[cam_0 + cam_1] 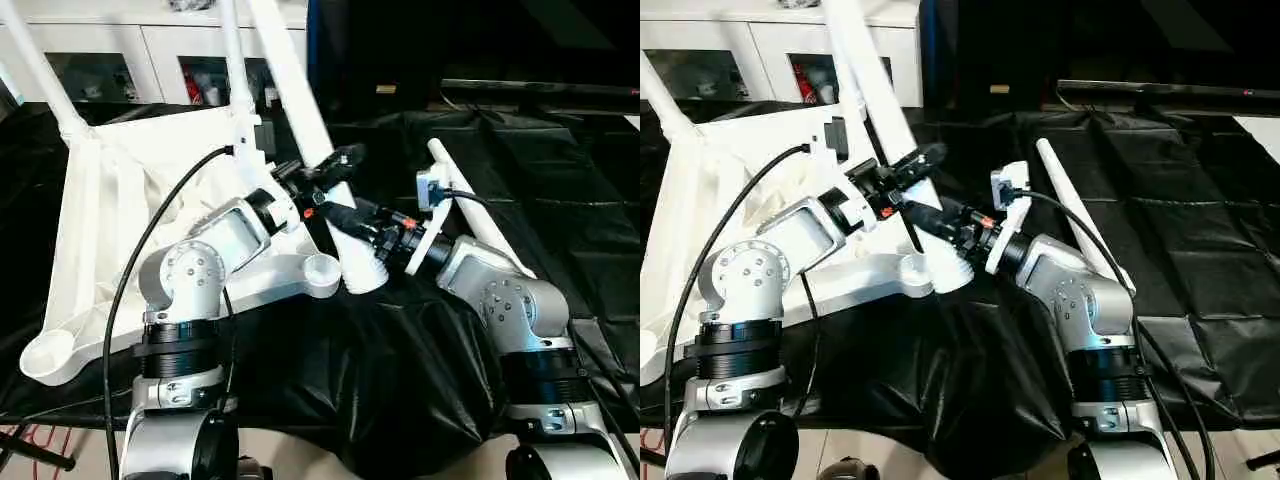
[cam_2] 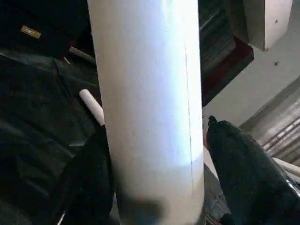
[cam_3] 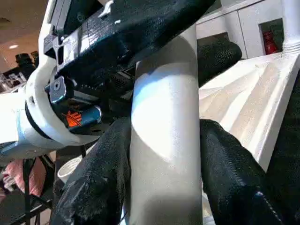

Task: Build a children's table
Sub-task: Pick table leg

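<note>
— Tabletop (image 1: pixel 120 190) lies tilted, ribbed underside up, on the black cloth (image 1: pixel 420 380), two legs already standing in its far sockets. Where are our grippers?

— Our right gripper (image 3: pixel 164 154) clamps a third leg (image 1: pixel 300 110) near its ribbed end, beside an empty corner socket (image 1: pixel 322 270). Our left gripper (image 2: pixel 154 154) straddles that leg higher up, one finger (image 2: pixel 243 164) apart from it. A fourth leg (image 1: pixel 480 215) lies on the cloth.
</note>
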{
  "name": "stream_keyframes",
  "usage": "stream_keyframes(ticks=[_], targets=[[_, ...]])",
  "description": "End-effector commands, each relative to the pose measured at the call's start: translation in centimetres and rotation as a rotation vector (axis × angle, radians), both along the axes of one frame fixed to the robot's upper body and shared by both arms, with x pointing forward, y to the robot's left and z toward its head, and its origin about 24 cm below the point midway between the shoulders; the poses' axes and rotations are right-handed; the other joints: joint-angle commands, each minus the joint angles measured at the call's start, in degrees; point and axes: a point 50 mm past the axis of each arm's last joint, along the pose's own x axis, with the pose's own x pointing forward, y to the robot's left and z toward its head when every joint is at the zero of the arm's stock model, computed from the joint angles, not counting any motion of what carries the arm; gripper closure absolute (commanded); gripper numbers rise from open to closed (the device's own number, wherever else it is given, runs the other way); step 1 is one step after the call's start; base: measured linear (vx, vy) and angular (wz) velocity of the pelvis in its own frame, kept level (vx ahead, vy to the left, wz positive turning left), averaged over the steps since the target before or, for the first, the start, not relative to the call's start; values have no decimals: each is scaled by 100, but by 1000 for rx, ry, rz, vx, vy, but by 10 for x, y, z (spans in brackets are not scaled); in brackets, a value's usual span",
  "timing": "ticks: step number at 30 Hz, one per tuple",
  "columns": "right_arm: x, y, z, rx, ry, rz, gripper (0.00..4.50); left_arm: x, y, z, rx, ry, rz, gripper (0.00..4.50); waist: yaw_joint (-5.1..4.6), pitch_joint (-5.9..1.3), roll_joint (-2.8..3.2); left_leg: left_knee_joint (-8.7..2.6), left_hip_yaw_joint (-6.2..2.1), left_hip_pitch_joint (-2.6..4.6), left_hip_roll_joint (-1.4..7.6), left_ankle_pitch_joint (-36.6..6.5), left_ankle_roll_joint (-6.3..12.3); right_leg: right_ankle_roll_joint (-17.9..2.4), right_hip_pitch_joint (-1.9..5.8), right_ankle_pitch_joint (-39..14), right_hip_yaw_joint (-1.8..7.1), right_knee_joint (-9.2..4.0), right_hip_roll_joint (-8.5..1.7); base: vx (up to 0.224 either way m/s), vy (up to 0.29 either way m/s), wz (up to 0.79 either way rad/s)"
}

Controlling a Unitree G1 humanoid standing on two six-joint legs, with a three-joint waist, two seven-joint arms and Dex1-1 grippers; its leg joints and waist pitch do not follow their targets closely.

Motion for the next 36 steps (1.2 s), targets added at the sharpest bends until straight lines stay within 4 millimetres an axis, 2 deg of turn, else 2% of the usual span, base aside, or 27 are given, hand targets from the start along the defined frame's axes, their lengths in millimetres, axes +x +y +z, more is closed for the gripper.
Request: stream_keyframes(ticks=[1,12,13,15,18,19,22,27,32,34,36], targets=[[-1,-1,4,3,-7,9,263,1,-3,5,2,-7,-8,169,21,-452,-45,-356,-4,73,64,-841,143,-846,323,-1295,213,-449,-366,0,0,0],[-1,0,4,3,-8,6,263,4,1,7,7,-7,16,248,17,-457,-27,-354,-8,78,63,-858,121,-881,325,-1199,210,-443,-360,0,0,0],[-1,0,4,4,-7,8,228,4,1,7,8,-7,17,248,19,-456,-24,-357,-10,78,64,-875,116,-882,327,-1222,208,-444,-362,0,0,0],[-1,0,4,2,-5,11,194,4,1,8,17,-16,18,256,15,-455,-26,-359,-10,80,65,-895,111,-875,327,-1251,208,-445,-362,0,0,0],[-4,2,1,-30,-6,22,175,6,0,10,95,-50,48,257,19,-454,-23,-365,-19,82,69,-903,111,-836,326,-1294,206,-452,-361,0,0,0],[-4,2,1,-32,-6,22,152,6,0,10,99,-51,50,259,14,-454,-23,-365,-16,86,72,-904,98,-812,322,-1296,209,-448,-359,0,0,0],[-4,9,-3,-132,-28,-10,138,10,0,12,257,-114,109,260,15,-456,-11,-372,-31,79,77,-872,70,-751,321,-1270,210,-446,-358,0,0,0],[0,25,-12,-273,-20,-77,136,12,-6,18,421,-198,178,260,-16,-456,19,-375,-34,89,73,-927,-63,-751,312,-1234,218,-437,-366,0,0,0],[9,33,-17,-314,25,-182,136,14,-8,19,477,-228,204,260,-31,-457,35,-380,-35,100,69,-1029,-156,-828,306,-1199,221,-425,-365,0,0,0],[10,35,-17,-308,26,-189,165,14,-8,19,474,-229,206,260,-31,-457,42,-384,-36,99,71,-1043,-164,-848,308,-1046,223,-412,-356,0,0,0],[11,38,-19,-311,24,-200,175,14,-8,19,476,-233,211,260,-30,-460,41,-383,-33,94,69,-1053,-166,-860,315,-995,226,-408,-361,0,0,0]])
